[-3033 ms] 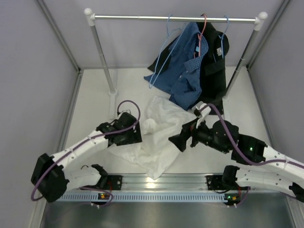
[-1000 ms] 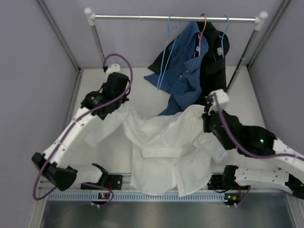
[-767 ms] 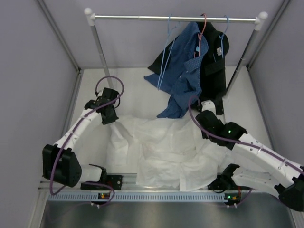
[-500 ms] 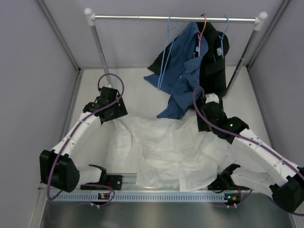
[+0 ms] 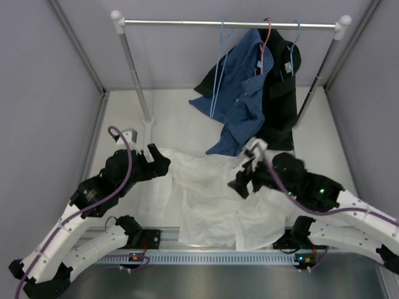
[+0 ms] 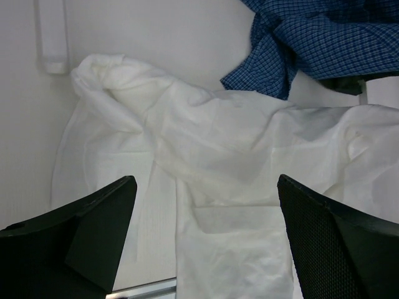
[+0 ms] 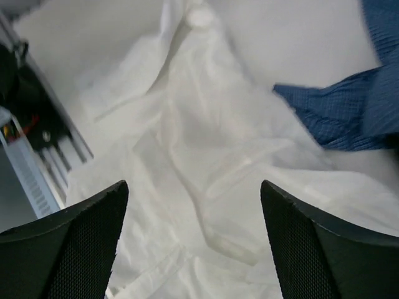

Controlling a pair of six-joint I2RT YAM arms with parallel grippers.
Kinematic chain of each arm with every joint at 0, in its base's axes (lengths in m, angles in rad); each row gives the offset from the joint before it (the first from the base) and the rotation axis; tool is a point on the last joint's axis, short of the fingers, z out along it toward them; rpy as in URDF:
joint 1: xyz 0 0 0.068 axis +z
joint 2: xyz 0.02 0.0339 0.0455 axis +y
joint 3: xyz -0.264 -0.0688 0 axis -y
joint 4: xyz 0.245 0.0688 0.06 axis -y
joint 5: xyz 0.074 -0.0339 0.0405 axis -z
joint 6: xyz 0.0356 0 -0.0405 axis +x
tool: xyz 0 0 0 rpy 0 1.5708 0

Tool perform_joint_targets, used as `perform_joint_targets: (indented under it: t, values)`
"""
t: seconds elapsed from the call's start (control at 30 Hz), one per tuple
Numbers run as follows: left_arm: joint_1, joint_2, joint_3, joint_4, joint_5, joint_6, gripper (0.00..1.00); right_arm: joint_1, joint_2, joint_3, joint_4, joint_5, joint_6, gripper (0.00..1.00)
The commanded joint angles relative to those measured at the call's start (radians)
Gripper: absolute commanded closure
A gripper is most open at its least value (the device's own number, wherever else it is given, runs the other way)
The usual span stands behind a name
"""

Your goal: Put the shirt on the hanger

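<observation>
- Grey-walled booth, 1 white table (image 5: pixel 181 118), 1 clothes rack at the far end: 1 metal rail (image 5: pixel 187 23) on 2 slanted posts.
- Hangers on the rail: 3.
  - 1 hanger (image 5: pixel 215 81), thin light-blue wire, hooked left of the other 2. Its wire falls along the left edge of the blue checked shirt.
  - 1 red hanger (image 5: pixel 267 37), carrying the blue checked shirt (image 5: pixel 240 93).
  - 1 blue hanger (image 5: pixel 294 34), carrying the black garment (image 5: pixel 282 93).
- Garments: 3, of which 2 hang and 1 lies flat.
- 1 white shirt (image 5: pixel 206 187), spread and rumpled on the table between my 2 arms. Its far edge is just beside the tail of the blue checked shirt. It is well apart from the light-blue hanger and not yet on it.
- My left gripper (image 6: pixel 204 180): 2 fingers spread wide with nothing held. It hovers over the shirt's left part.
- My right gripper (image 7: pixel 193 184): 2 fingers spread wide with nothing held. It hovers over the shirt's right part, with white cloth showing in the gap.
</observation>
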Motion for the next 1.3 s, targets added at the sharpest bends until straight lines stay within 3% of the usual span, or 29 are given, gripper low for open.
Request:
perform_joint_targets:
  t: [0.0, 0.03, 0.13, 0.47, 0.57, 0.77, 1.0, 1.13, 1.27]
  values:
    - [-0.005, -0.06, -0.055, -0.057, -0.07, -0.043, 0.02, 0.283, 0.13, -0.119, 0.045, 0.16, -0.018, 0.17]
    - [-0.005, -0.065, -0.054, -0.057, -0.072, -0.031, 0.02, 0.381, 0.156, -0.122, 0.044, 0.295, -0.009, 0.18]
    - [-0.005, -0.07, -0.04, -0.059, -0.067, 0.031, 0.02, 0.486, 0.256, -0.14, 0.07, 0.441, 0.008, 0.21]
    - [-0.005, -0.097, -0.072, -0.057, -0.123, 0.055, 0.02, 0.56, 0.578, -0.137, 0.139, 0.495, -0.021, 0.23]
    - [-0.005, -0.105, -0.079, -0.057, -0.121, 0.055, 0.02, 0.56, 0.636, -0.131, 0.153, 0.541, -0.021, 0.28]
    - [-0.005, -0.091, -0.083, -0.054, -0.107, 0.051, 0.02, 0.557, 0.725, -0.081, 0.157, 0.661, -0.038, 0.49]
    - [-0.005, -0.087, -0.083, -0.054, -0.098, 0.054, 0.02, 0.548, 0.738, -0.058, 0.165, 0.724, -0.021, 0.86]
    - [-0.005, -0.073, -0.094, -0.015, -0.006, 0.081, 0.02, 0.527, 0.661, -0.041, 0.165, 0.725, -0.029, 0.99]
    - [-0.005, -0.053, -0.147, 0.128, 0.129, 0.086, 0.02, 0.432, 0.572, 0.001, 0.165, 0.646, -0.042, 1.0]
